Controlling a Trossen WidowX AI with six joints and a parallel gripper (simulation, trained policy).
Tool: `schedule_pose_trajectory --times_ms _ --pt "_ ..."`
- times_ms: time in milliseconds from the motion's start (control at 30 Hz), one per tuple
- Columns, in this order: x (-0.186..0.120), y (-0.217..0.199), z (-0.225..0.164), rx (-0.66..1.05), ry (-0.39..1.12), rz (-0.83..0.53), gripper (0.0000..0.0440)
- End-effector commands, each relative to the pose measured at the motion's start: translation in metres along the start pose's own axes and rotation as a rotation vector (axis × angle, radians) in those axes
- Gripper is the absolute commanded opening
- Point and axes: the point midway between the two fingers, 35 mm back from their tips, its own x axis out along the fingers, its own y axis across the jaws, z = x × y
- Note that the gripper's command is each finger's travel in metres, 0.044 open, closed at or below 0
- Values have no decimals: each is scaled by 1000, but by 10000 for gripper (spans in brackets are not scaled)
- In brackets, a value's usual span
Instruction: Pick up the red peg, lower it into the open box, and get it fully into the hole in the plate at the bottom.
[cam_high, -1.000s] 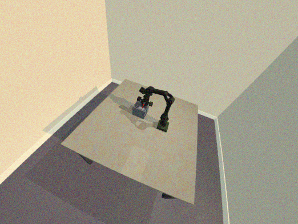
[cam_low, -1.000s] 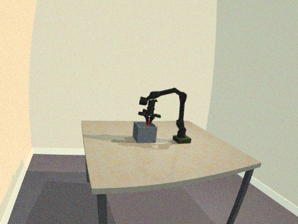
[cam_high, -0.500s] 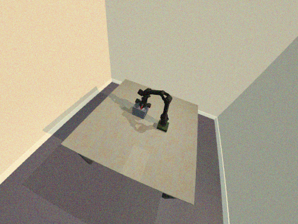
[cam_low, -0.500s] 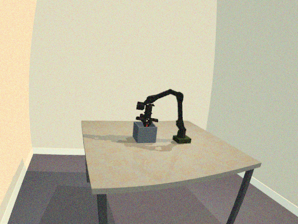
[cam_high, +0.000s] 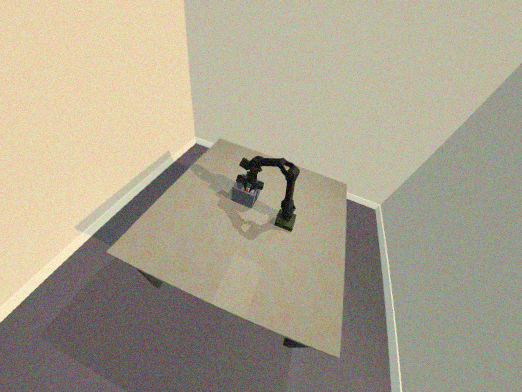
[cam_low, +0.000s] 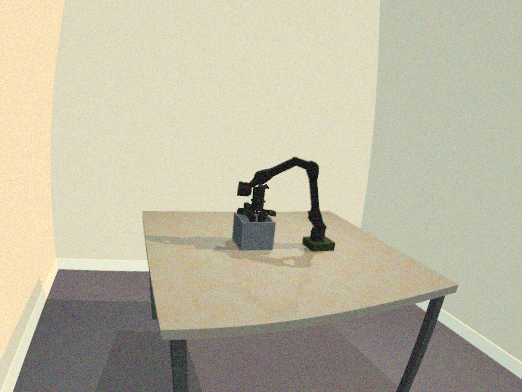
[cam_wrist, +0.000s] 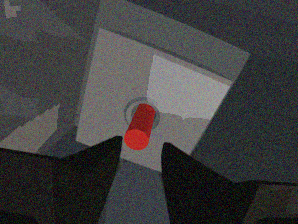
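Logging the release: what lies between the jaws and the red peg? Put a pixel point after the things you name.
Nothing shows between the parted jaws and the red peg (cam_high: 247, 190) (cam_wrist: 141, 128); the wrist view shows this.

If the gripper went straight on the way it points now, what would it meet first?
Depth is unclear, so it can't be told whether the gripper would brush the red peg first or meet the plate at the bottom of the box.

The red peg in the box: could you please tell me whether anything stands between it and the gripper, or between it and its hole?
Nothing visible stands between the gripper and the red peg. The peg's lower end meets the ringed hole with nothing seen between; the depth reached cannot be told.
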Motion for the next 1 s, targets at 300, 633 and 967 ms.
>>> schedule_pose_trajectory --times_ms 300,633,967 --pt "-16 18 3 0 92 39 127" --pt "-42 33 0 8 177 129 183" --pt "-56 41 3 16 231 176 221"
